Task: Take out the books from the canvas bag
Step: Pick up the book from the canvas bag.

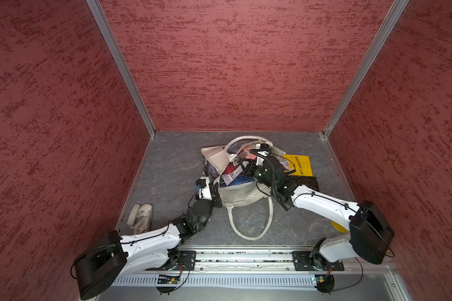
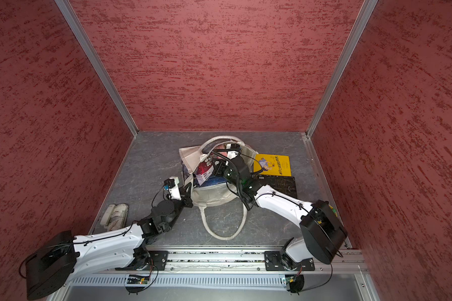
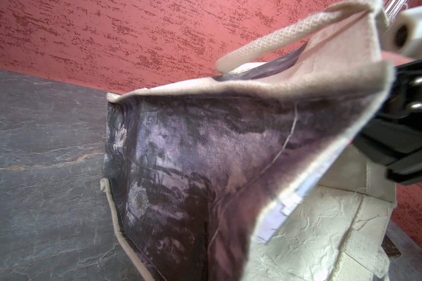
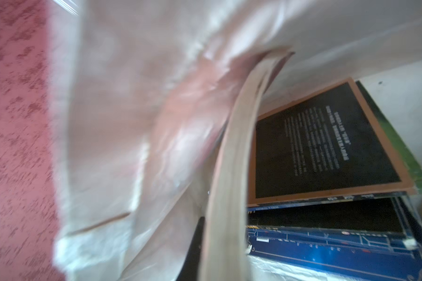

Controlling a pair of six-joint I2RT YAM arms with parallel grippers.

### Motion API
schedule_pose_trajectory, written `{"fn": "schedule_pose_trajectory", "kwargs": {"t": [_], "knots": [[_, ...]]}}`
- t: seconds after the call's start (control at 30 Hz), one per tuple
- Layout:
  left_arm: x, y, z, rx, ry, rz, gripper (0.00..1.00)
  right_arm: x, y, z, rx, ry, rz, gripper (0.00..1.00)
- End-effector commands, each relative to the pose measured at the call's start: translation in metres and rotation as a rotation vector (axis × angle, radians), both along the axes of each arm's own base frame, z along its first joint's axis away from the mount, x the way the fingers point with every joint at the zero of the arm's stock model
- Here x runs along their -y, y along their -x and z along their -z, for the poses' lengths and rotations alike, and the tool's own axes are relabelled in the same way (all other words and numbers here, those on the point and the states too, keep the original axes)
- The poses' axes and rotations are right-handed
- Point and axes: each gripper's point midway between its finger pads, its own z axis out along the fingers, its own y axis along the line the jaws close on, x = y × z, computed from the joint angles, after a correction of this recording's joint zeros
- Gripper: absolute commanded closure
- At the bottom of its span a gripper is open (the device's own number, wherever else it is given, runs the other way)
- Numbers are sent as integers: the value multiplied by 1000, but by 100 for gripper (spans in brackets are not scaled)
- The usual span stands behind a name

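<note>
A: Where do we stand with the canvas bag (image 1: pixel 242 195)?

B: We log it mid-table, slumped, with its mouth gaping upward. Two books are already out. The yellow book (image 1: pixel 299 164) lies flat just beside the bag on the right arm's side. A black book (image 1: pixel 307 182) lies against it, touching or overlapping; we cannot tell which.

A: And inside the bag?

B: We count at least three left. The right wrist view shows an orange-bordered black book (image 4: pixel 322 146) on top of a navy book (image 4: pixel 327 250), with a green edge (image 4: pixel 413 170) behind them. In a top view a red-and-white cover (image 1: pixel 230 172) leans out of the mouth.

A: Grippers?

B: The right gripper (image 1: pixel 243 161) sits inside the bag's mouth, jaws closed. Its wrist view is blurred and a pale strip runs close past the lens. We cannot tell whether it has a book or only cloth. The left gripper (image 1: pixel 216 192) is closed at the bag's near corner, apparently pinching canvas to steady it.

A: Our judgement?

B: Partway. More is left than done.
</note>
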Motion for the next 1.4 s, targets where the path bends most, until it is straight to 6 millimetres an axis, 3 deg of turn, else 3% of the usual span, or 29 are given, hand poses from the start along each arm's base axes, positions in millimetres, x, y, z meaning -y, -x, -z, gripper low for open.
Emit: {"fn": "schedule_pose_trajectory", "kwargs": {"t": [0.0, 0.37, 0.6, 0.73, 0.77, 0.8, 1.1, 1.37], "knots": [[-3, -4, -10, 7, 25, -27, 100, 5, 18, -32, 104, 11, -39, 100], [-2, -5, -7, -13, 39, -23, 100, 44, 58, -93, 290, -73, -21, 100], [-4, -5, -7, -14, 34, -33, 100, 67, 69, -125, 351, -148, 37, 100], [-5, -6, -7, -14, 35, -37, 100, 83, 85, -133, 382, -180, 42, 100], [-5, -6, -7, -17, 34, -37, 100, 120, 65, -135, 354, -200, 281, 100], [-5, -6, -6, -18, 32, -38, 100, 139, 60, -136, 341, -198, 389, 100], [-6, -6, -6, -20, 29, -42, 100, 209, 63, -146, 331, -184, 702, 100], [-6, -7, -5, -24, 27, -45, 100, 260, 53, -128, 302, -191, 855, 100]]}}
